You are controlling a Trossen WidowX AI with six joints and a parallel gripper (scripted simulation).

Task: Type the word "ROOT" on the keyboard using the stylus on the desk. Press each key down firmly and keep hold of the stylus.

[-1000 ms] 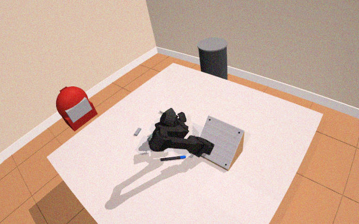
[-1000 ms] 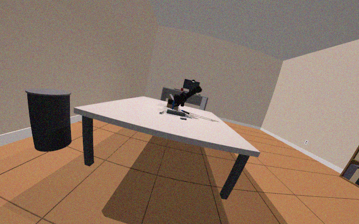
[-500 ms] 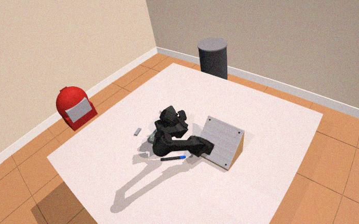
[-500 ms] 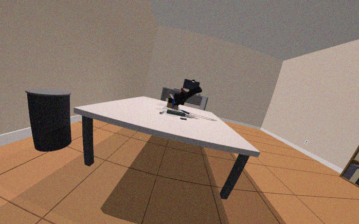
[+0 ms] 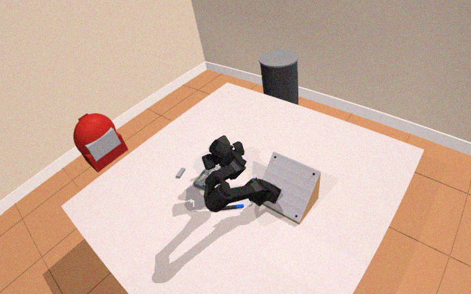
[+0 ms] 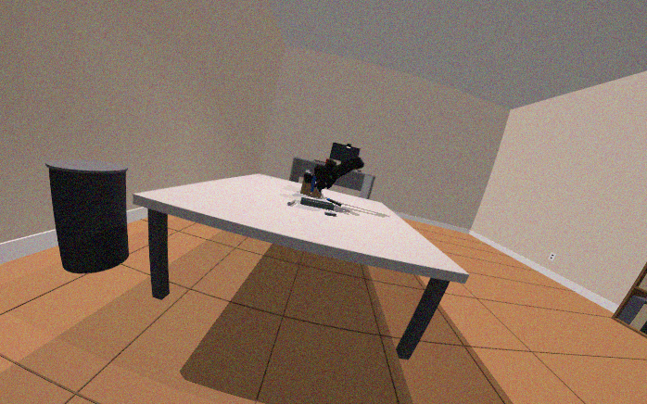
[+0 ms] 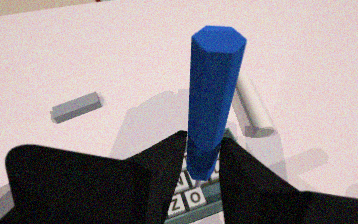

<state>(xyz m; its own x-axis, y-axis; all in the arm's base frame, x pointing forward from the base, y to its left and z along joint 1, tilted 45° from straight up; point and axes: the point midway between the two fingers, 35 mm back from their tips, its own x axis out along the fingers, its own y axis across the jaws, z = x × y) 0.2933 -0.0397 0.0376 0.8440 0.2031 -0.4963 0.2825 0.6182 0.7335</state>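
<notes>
My gripper [image 7: 203, 141] is shut on the blue stylus [image 7: 215, 90] [image 6: 312, 183], which stands nearly upright between the fingers in the wrist view. The stylus's lower end is over the keyboard [image 7: 211, 194] [image 5: 200, 180] [image 6: 317, 203], close behind the O key [image 7: 195, 197] in that view. Whether the tip touches a key cannot be told. The Z key [image 7: 175, 204] is left of the O, and part of an N key [image 7: 180, 182] shows behind. The black fingers hide most of the keyboard, and the R and T keys cannot be made out.
A dark pen with a blue end [image 5: 239, 206] lies near the arm's elbow. A small grey bar [image 7: 77, 107] [image 5: 181, 172] [image 6: 330, 214] and a pale cylinder [image 7: 254, 107] [image 6: 291, 203] lie near the keyboard. A sloped grey board [image 5: 292, 182] stands by the arm's base.
</notes>
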